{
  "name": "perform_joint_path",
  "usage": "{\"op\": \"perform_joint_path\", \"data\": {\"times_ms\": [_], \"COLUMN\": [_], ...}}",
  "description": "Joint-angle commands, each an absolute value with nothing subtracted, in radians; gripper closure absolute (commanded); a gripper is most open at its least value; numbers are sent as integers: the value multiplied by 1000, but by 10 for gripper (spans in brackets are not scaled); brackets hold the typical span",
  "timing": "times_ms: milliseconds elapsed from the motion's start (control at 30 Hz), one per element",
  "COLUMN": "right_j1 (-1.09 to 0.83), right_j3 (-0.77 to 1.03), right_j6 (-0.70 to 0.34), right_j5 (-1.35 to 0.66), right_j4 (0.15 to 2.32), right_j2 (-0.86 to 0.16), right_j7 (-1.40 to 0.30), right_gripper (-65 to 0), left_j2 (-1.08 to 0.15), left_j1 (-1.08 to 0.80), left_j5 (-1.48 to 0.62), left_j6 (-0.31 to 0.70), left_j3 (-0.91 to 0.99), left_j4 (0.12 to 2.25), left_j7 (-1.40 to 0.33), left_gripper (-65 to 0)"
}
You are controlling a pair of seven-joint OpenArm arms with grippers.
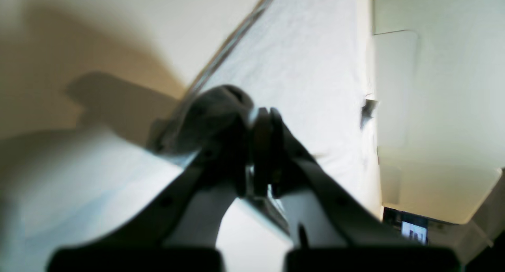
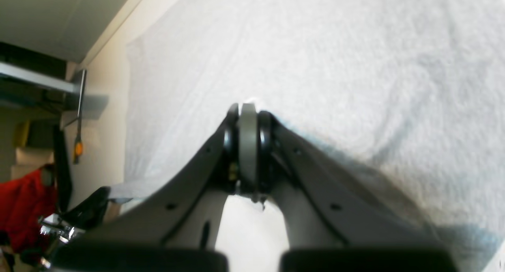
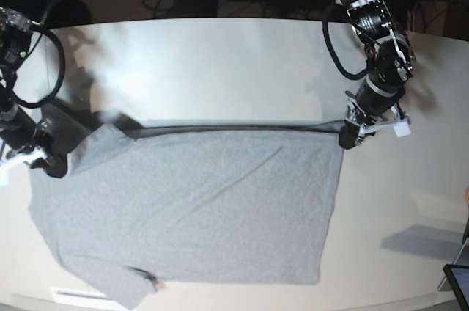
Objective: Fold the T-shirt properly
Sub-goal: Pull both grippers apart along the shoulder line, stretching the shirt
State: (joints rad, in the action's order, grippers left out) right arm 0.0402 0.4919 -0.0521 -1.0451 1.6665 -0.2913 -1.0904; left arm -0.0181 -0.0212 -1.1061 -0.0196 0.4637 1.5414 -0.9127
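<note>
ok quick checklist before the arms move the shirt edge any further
1. Left claw shut on the T-shirt at its far corner: ok; the left wrist view shows dark fabric pinched between the fingers.
2. Right claw shut on the T-shirt at the other end: ok; the right wrist view shows a fabric edge between the pads.
3. Held edge taut between the claws: ok, it runs nearly straight.
4. Body of the shirt flat on the table: not ok, a diagonal crease crosses the middle.
5. Near sleeve tidy: not ok, it is bunched at the near edge.
6. Printed side up or down: cannot tell.
</note>
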Motion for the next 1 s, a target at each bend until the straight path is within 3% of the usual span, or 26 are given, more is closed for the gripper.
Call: {"op": "perform_joint_path", "data": {"times_ms": [0,967], "right_j1": [65,260], "right_j3": [496,188], "right_j6": [-58,-62], "right_j5": [-1059,-911], "right_j4": [1659,1345], "right_j2": [-311,-400], "right_j7": [-1073,-897], "right_gripper": [-3,-3], "left_j2": [-27,-71], "left_j1": [-4,191], "left_j5": [-1127,-1017], "left_j6": [-7,-8], "left_j3": [463,360], "left_j4": [1561,1386], "left_j7": [-900,-895], "left_gripper": [0,0]}}
